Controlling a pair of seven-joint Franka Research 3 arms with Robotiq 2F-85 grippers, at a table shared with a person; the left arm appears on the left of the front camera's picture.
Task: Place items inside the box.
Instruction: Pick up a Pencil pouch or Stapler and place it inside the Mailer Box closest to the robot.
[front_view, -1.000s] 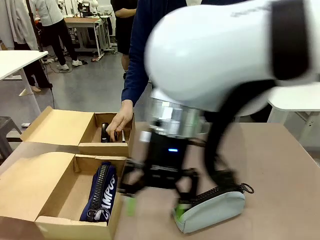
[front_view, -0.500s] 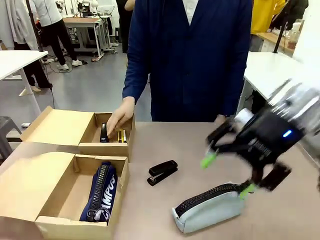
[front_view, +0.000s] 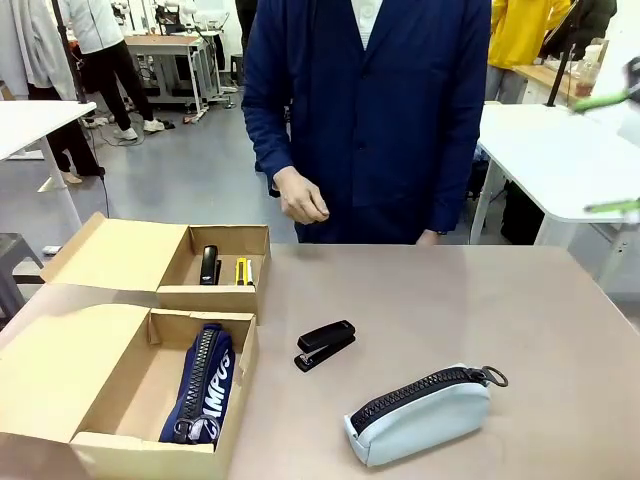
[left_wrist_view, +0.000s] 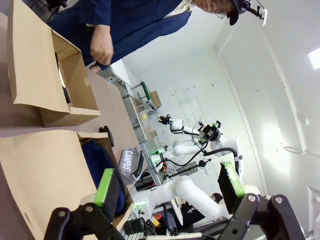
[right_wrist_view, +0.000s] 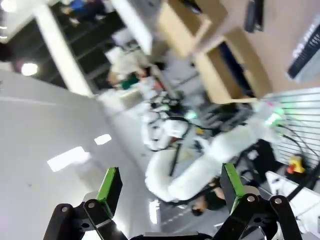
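Bright even overhead light, soft shadows, heavy motion blur in right wrist view.

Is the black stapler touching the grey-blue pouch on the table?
Apart. The front view shows bare table between the black stapler and the grey-blue pouch.
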